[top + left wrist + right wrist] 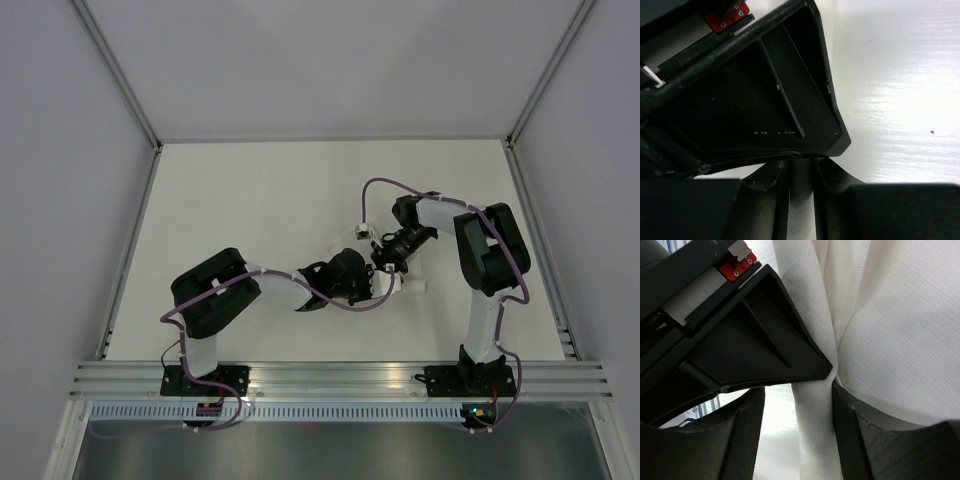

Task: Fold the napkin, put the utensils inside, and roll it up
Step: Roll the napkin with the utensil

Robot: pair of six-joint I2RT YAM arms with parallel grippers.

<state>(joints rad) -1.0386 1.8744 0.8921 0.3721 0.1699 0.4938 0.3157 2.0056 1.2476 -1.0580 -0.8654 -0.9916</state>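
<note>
The white napkin [411, 285] lies mostly spread out, with a fold along its edge, near the table's middle, where both grippers meet. My left gripper [383, 289] comes in from the left. In the left wrist view its jaws [799, 170] stand nearly closed with a strip of cloth [799, 210] filling the gap. My right gripper [390, 268] comes in from the right. In the right wrist view its fingers [795, 405] are spread, and a fold of the napkin [890, 340] lies against the right finger [847, 430], with bare table beside the left one. The knife is hidden.
Each wrist view is half blocked by the other gripper's black body [765, 90] [740, 335]. White enclosure walls stand left, right and behind. An aluminium rail [340, 378] runs along the near edge. A purple cable [375, 185] loops above the right arm.
</note>
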